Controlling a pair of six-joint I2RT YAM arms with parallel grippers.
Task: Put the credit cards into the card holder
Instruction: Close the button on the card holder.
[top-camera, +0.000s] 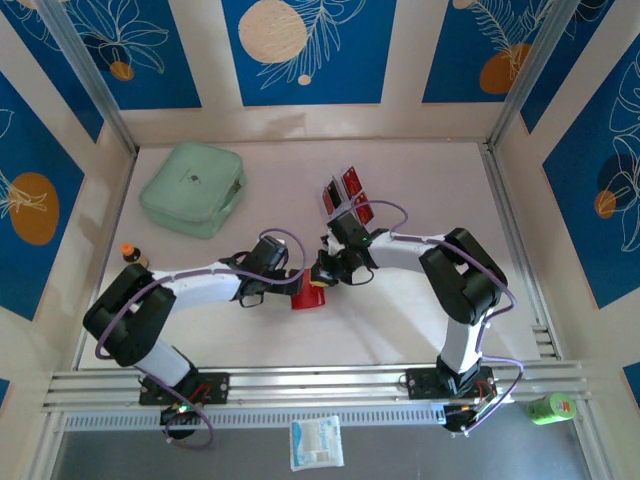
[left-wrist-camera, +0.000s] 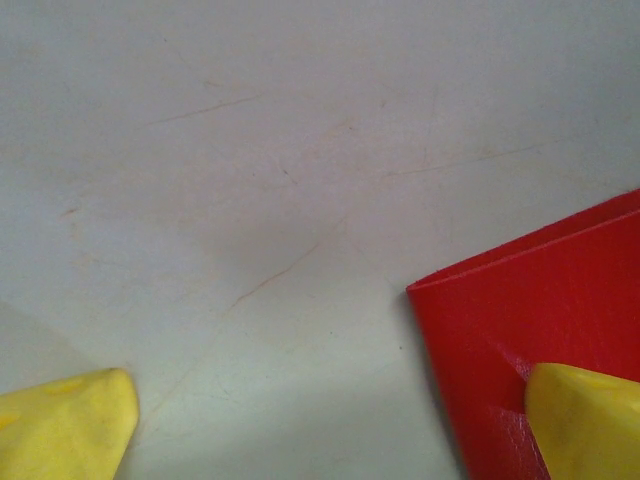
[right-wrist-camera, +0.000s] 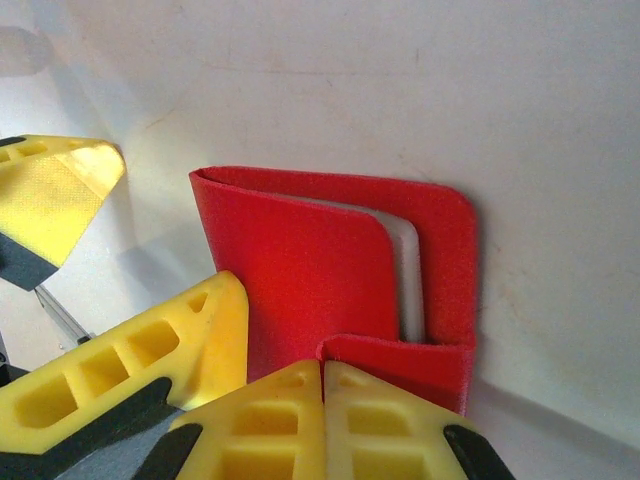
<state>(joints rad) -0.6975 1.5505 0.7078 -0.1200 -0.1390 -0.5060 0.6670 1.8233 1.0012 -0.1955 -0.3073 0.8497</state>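
Mid-table, the red card holder lies half folded. My R gripper, fingers pressed together, looks to be pinching its near flap. The L gripper, fingers spread wide, rests one tip on the cover. The credit cards stand in the clear rack nearby. None loaded yet AFAICT, so all insertions are left to do.

Bright, even light comes down from overhead onto the pale table, and the arms cast only faint, soft shadows. Up close, the yellow fingertips look fairly sharp, with clear edges. The red wallet shows crisp, with a grey shadow beside it.
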